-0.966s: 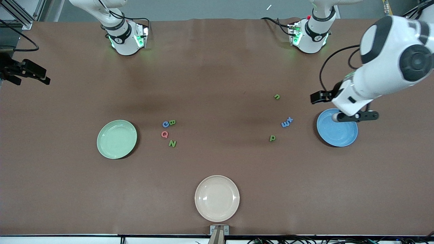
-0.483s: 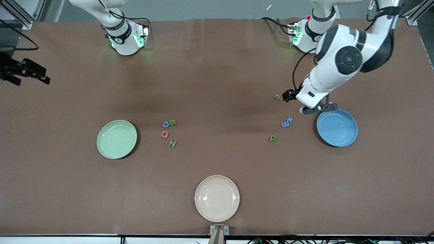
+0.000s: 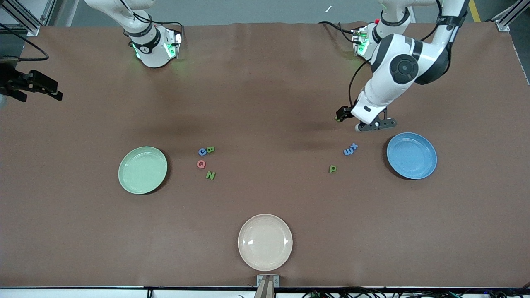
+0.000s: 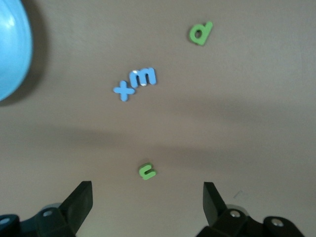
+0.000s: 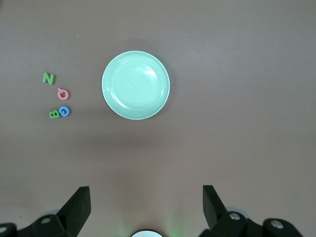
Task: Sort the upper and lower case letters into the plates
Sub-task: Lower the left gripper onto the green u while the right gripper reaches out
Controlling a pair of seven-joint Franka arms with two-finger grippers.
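Nothing sorted: pale green plate [image 3: 143, 170] and blue plate [image 3: 411, 155] empty. Capitals [image 3: 205, 162] beside green plate; x, m [image 3: 350, 149], p [image 3: 332, 168] near blue; all on table [image 3: 265, 103]. Left gripper [image 4: 147, 197] over n [image 4: 146, 171], fingers wide, empty. Right gripper [image 5: 145, 205] waits high, fingers wide, empty.

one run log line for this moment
left hand: open, over small green letter n | right hand: open, waiting above table | pale green plate, bright blue plate: empty

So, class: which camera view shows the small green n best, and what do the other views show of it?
The left wrist view: the green n lies in full sight on the table, between the open left gripper's fingers. In the front view the left arm's hand covers it. The right wrist view does not show it, only the pale green plate and four capitals.
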